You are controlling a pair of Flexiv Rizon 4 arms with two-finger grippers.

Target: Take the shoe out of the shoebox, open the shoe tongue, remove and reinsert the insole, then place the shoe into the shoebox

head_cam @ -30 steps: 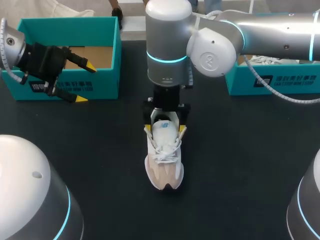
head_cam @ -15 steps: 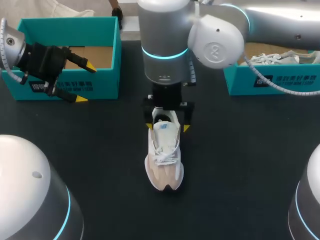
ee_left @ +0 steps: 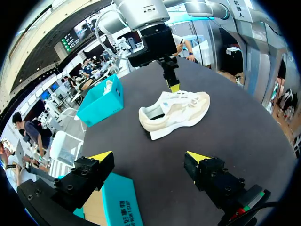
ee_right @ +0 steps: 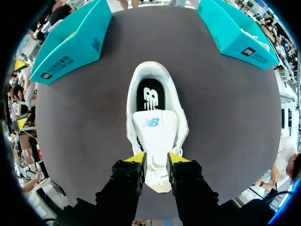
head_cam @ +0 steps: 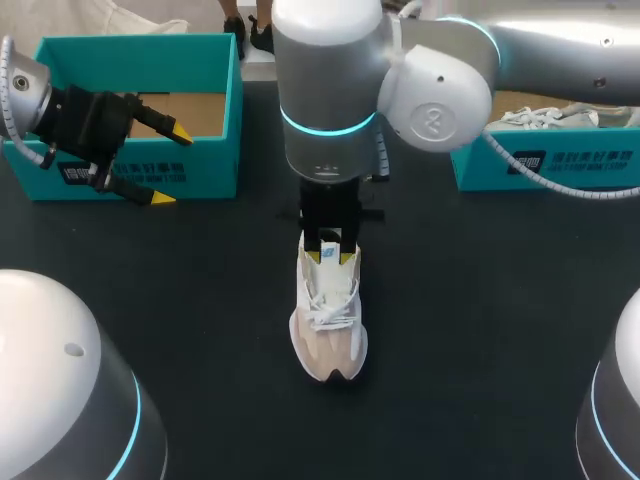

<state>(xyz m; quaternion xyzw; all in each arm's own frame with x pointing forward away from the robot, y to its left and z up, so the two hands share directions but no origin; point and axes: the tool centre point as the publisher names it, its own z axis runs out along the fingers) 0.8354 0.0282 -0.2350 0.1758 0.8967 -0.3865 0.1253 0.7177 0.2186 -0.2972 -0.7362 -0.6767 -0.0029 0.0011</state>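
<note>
A white and beige shoe (head_cam: 328,320) lies on the black table (head_cam: 480,300), toe toward me. My right arm reaches in to the middle. Its gripper (head_cam: 330,255) stands over the shoe's opening, closing over the white tongue (ee_right: 153,125) from both sides. In the right wrist view the gripper (ee_right: 156,160) is still open over the tongue, and the black insole (ee_right: 150,96) shows inside the shoe (ee_right: 136,84). My left gripper (head_cam: 170,167) hangs open and holds nothing in front of the teal shoebox (head_cam: 140,50) at the back left. From the left wrist view the left gripper (ee_left: 149,157) faces the shoe (ee_left: 176,110) across bare table.
A second teal shoebox (head_cam: 540,160) with another pale shoe (head_cam: 560,115) in it stands at the back right. Both boxes (ee_right: 70,42) (ee_right: 235,33) lie beyond the shoe's heel. My arms' white bases (head_cam: 60,380) fill the near corners.
My right gripper stood open astride the shoe a second ago; its fingers have since drawn nearer each other over the tongue. The left arm has kept still.
</note>
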